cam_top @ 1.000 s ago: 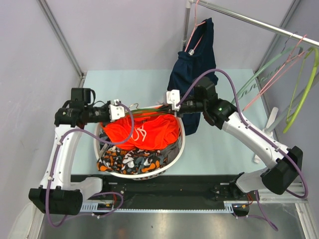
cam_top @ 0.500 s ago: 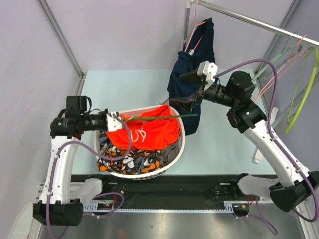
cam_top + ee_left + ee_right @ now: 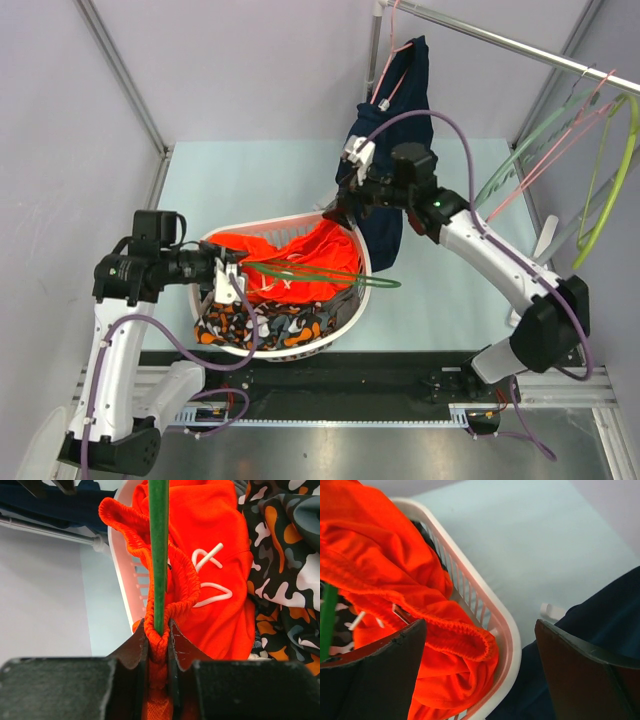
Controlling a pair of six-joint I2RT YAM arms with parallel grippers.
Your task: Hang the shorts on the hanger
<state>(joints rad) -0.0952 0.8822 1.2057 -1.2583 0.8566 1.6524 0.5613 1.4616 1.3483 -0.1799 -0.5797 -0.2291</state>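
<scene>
The left fingers (image 3: 134,647) pinch the green hanger (image 3: 159,555) and the orange waistband of the shorts (image 3: 300,250) together, over a white basket (image 3: 283,352) at the worktop's (image 3: 250,180) near edge, toward its left side. The shorts lie heaped in the basket, behind a patterned cloth (image 3: 265,322). The hanger reaches past the basket's right rim; its hook cannot be made out. The right fingers (image 3: 375,675) stand wide apart, holding nothing, above the basket's far rim, just beside a hanging navy garment (image 3: 400,100), which the right wrist view cuts off.
</scene>
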